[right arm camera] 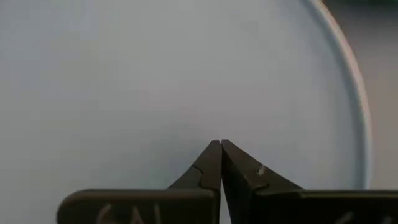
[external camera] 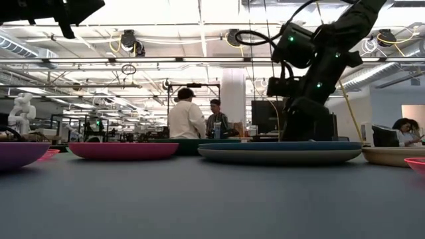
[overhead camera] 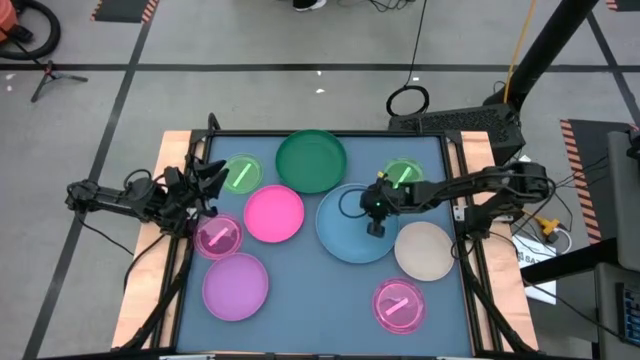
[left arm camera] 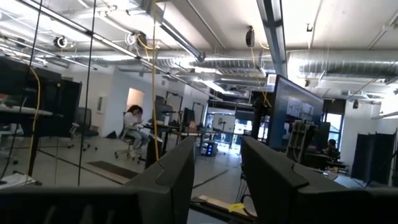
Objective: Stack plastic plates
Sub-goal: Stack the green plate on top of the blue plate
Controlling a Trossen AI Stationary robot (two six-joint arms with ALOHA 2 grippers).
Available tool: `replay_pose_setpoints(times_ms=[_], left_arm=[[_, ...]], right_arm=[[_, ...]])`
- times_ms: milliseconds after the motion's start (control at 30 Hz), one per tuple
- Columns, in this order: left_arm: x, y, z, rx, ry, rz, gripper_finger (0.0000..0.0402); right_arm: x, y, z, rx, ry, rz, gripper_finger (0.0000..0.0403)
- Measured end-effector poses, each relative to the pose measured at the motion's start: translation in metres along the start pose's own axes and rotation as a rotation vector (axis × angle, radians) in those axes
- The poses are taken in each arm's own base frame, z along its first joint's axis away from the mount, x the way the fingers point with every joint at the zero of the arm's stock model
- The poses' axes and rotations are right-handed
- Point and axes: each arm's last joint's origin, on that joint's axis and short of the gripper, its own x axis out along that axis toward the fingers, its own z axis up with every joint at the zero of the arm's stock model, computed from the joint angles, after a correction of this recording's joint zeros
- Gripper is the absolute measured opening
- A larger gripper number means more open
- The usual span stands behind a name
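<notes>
My right gripper (overhead camera: 375, 228) is shut and points down over the middle of the large blue plate (overhead camera: 345, 240). Its wrist view shows the closed fingertips (right arm camera: 221, 144) just above the plate's pale inner face (right arm camera: 155, 74). In the low view the blue plate (external camera: 279, 145) shows a greyer band under its blue rim. My left gripper (overhead camera: 212, 185) is open and empty. It is raised at the table's left side between the small translucent green plate (overhead camera: 241, 173) and a small pink plate (overhead camera: 218, 237). The hot pink plate (overhead camera: 274, 214) and the dark green plate (overhead camera: 311, 160) lie flat. My right gripper's shut fingertips slant down at the blue plate's inner face (right arm camera: 221, 124), a little right of its centre. I cannot tell whether they touch it. The plate lies flat on the table.
A purple plate (overhead camera: 236, 286), a beige plate (overhead camera: 424, 250), a second small pink plate (overhead camera: 399, 305) and a second small green plate (overhead camera: 403, 176) lie on the grey table (overhead camera: 310, 320). People stand and sit in the room beyond the table (external camera: 186, 116).
</notes>
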Motion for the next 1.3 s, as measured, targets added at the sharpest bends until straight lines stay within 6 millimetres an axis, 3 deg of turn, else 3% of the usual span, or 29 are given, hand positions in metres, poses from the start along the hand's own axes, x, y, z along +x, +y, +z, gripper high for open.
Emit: replay_pose_setpoints(times_ms=[367,700,933,1167,1300], left_arm=[[0.0,0.0,0.0,-0.01,0.001,0.004,0.0138],[0.0,0.0,-0.003,-0.006,0.026,0.012,0.0138],[0.004,-0.003,-0.014,-0.087,0.101,0.031,0.0138],[0.022,-0.018,-0.037,-0.134,0.195,0.034,0.0138],[0.044,-0.029,-0.039,-0.102,0.272,0.056,0.0138]], right_arm=[[0.009,0.0,0.002,0.001,-0.021,-0.053,0.0001],[-0.018,-0.004,0.015,-0.032,-0.136,-0.076,0.0001],[-0.047,-0.007,0.028,-0.097,-0.31,-0.086,0.0001],[-0.076,-0.01,0.049,-0.22,-0.582,-0.14,0.0],[-0.083,-0.011,0.055,-0.258,-0.664,-0.169,0.0]])
